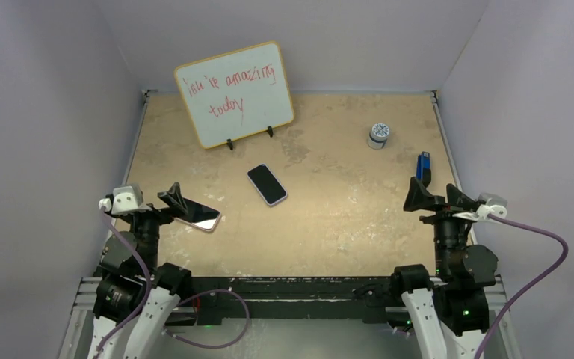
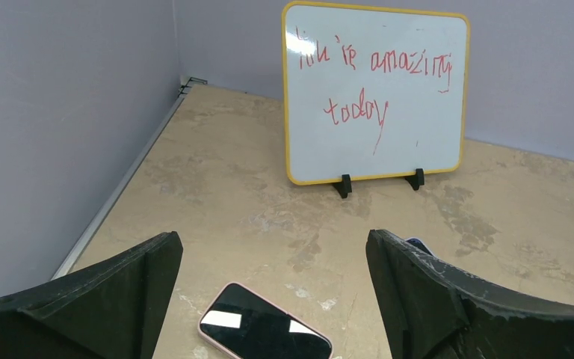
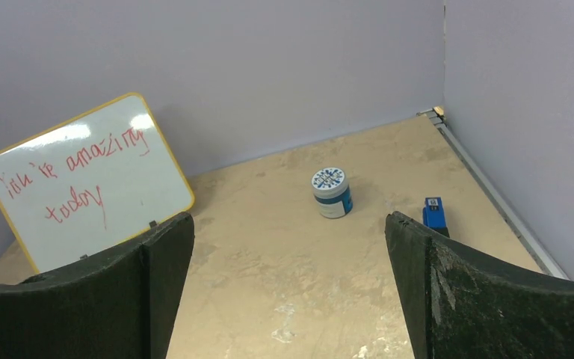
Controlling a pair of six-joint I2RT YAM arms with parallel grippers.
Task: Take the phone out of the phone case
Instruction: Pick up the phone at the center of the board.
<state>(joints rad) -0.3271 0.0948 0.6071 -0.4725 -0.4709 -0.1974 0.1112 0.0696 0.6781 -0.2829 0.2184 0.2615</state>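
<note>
Two grippers hang over the near part of the table (image 1: 344,224), both with fingers spread wide and pinching nothing. The left gripper (image 1: 166,200) is close to the left wall, so there is little room on that side. The phone in its pink case (image 1: 199,217) lies flat, screen up, just beside this gripper. In the left wrist view it shows low between the two fingers (image 2: 131,288), and neither finger touches it. Toward the middle lies a second phone (image 1: 267,184), also flat, with bare table all around it. Behind it the whiteboard (image 1: 235,93) stands on two small feet near the back wall. More to the right, a small round jar (image 1: 378,134) stands upright, well apart from the phones. A small blue object (image 1: 423,166) is near the right edge, just beyond the right gripper (image 1: 437,196), which is next to the right wall.
</note>
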